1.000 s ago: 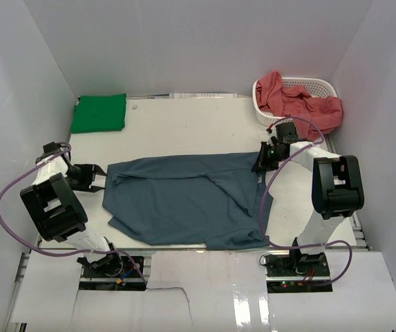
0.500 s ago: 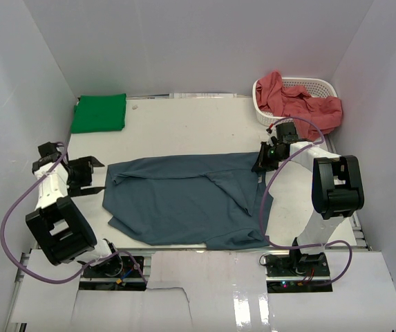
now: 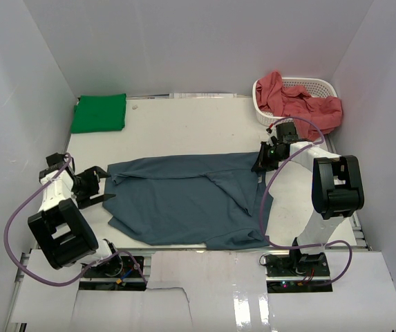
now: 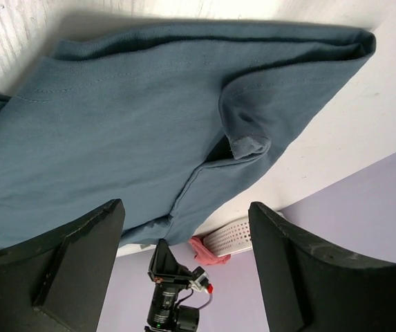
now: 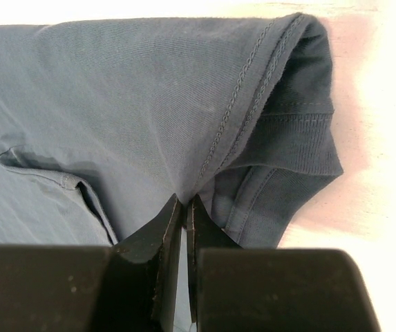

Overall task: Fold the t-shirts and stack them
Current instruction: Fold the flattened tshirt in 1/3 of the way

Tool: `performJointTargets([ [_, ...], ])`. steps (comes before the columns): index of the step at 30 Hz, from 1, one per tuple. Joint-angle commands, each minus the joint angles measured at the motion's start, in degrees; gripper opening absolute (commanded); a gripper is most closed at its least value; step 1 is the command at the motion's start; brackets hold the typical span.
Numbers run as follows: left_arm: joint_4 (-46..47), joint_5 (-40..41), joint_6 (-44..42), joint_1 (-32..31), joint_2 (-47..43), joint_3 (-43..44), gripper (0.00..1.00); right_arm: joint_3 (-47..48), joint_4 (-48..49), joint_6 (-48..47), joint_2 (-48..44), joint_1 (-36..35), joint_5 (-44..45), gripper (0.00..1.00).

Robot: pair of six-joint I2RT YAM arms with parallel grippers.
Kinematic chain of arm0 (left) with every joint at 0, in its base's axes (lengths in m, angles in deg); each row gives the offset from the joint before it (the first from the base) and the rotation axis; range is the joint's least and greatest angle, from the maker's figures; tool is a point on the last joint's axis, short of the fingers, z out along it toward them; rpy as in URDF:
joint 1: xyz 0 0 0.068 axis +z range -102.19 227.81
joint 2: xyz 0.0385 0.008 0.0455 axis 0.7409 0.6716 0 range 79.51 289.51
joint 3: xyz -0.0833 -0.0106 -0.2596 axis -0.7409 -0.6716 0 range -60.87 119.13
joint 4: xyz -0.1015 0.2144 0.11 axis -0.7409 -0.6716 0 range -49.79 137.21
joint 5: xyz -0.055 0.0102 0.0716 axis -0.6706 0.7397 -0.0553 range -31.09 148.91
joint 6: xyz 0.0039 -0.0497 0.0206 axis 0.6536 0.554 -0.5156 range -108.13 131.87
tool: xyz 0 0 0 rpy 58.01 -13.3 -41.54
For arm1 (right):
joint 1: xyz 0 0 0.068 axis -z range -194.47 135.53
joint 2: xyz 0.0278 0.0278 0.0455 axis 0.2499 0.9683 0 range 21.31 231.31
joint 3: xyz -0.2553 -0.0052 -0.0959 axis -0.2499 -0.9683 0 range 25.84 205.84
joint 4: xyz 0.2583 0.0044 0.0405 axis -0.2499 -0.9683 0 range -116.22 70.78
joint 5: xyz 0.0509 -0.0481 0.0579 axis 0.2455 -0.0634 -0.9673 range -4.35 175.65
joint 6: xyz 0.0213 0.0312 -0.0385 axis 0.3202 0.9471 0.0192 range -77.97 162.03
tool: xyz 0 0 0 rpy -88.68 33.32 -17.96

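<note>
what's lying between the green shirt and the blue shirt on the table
Nothing: only bare white table separates the green shirt from the blue shirt, as the top external view shows.

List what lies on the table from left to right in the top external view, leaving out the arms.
green shirt → blue shirt → white basket holding red shirts

A slate-blue t-shirt [image 3: 184, 204], a bright green t-shirt [image 3: 99, 113] and salmon-red t-shirts [image 3: 308, 105] contrast with the white perforated basket [image 3: 318, 84].
</note>
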Motion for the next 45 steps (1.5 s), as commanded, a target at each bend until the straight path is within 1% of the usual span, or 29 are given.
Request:
performJointTargets([
  [1,-0.5,0.9,8.8,-0.5,-0.3,2.1,0.83,-0.7,1.9,-0.8,-2.4,0.3,-1.0,0.08],
  [13,2.3,0.9,12.7,-1.7,5.3,3.5,0.82,-0.7,1.6,-1.5,-3.1,0.3,-1.1,0.08],
  [18,4.5,0.4,14.6,-3.1,7.7,4.1,0.79,-0.6,1.4,-1.7,-3.0,0.3,-1.4,0.08],
  [27,7.3,1.3,16.1,-4.5,12.0,4.9,0.79,-0.5,1.5,-2.4,-2.1,0.3,-1.5,0.08],
  [38,9.8,3.0,17.6,-5.2,15.2,7.0,0.75,-0.2,1.6,-2.7,-1.4,0.3,-1.4,0.08],
  [39,9.8,3.0,17.7,-5.2,15.5,7.2,0.74,-0.1,1.7,-2.7,-1.4,0.3,-1.3,0.08],
  [40,9.9,3.0,17.7,-5.2,15.7,7.2,0.69,-0.2,1.7,-2.7,-1.5,0.3,-1.3,0.08],
  [43,10.5,2.8,17.6,-5.3,16.6,7.6,0.61,-0.3,1.6,-2.8,-1.7,0.3,-1.2,0.08],
  [45,10.7,2.9,17.6,-5.2,16.9,7.6,0.61,-0.4,1.7,-2.8,-1.7,0.3,-1.2,0.08],
])
